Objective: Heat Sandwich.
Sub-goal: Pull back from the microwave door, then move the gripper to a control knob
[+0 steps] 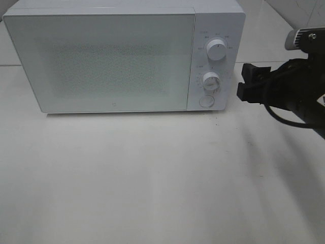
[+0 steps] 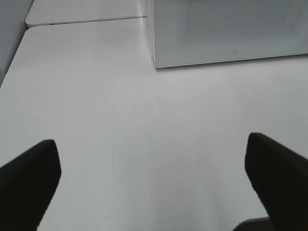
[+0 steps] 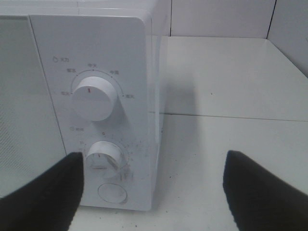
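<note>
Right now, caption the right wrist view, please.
Open right hand facing the microwave's upper dial, lower dial and round button.

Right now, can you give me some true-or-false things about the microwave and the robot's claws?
1. The microwave door is shut. True.
2. The microwave has three knobs. False: it has two, an upper knob and a lower knob, with a round button under them.
3. The right claw hangs open near the microwave's knob side. True.
4. The left claw is squeezing something. False: it is open, with only bare table below it.
</note>
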You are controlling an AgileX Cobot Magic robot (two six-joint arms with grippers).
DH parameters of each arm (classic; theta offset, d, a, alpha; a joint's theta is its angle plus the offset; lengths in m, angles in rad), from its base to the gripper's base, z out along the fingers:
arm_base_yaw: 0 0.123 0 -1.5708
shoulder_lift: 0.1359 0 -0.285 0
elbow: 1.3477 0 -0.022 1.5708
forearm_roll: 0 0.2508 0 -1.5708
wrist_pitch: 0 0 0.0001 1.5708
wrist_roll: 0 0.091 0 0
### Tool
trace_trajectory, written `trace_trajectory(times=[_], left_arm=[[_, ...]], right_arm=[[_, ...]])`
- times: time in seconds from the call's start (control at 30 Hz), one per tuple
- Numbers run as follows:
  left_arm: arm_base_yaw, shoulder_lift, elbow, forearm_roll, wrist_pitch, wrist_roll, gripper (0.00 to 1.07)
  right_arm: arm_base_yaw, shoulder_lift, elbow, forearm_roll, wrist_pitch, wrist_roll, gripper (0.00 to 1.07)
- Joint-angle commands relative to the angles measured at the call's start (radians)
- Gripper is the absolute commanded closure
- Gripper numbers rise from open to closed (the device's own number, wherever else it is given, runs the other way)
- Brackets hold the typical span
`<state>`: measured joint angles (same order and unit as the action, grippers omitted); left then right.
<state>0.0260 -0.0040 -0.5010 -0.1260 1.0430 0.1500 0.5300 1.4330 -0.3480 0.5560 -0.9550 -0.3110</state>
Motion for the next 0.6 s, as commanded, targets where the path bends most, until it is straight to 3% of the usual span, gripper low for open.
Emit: trace_trajectory(times=[0.03, 0.3, 0.6], left_arm=[[-0.005, -0.026, 0.003, -0.009, -0.011, -0.002, 0.05], [-0.005, -0.026, 0.003, -0.009, -0.011, -0.002, 0.05], [-0.005, -0.026, 0.003, -0.01, -0.011, -0.002, 0.05]], right_arm=[[0.051, 0.023, 0.001, 0.053, -0.064, -0.022, 0.31], [0.212, 0.164, -0.002, 0.188, -0.195, -0.027, 0.31], [0.303, 0.251, -0.002, 0.268, -0.262, 0.005, 0.31]])
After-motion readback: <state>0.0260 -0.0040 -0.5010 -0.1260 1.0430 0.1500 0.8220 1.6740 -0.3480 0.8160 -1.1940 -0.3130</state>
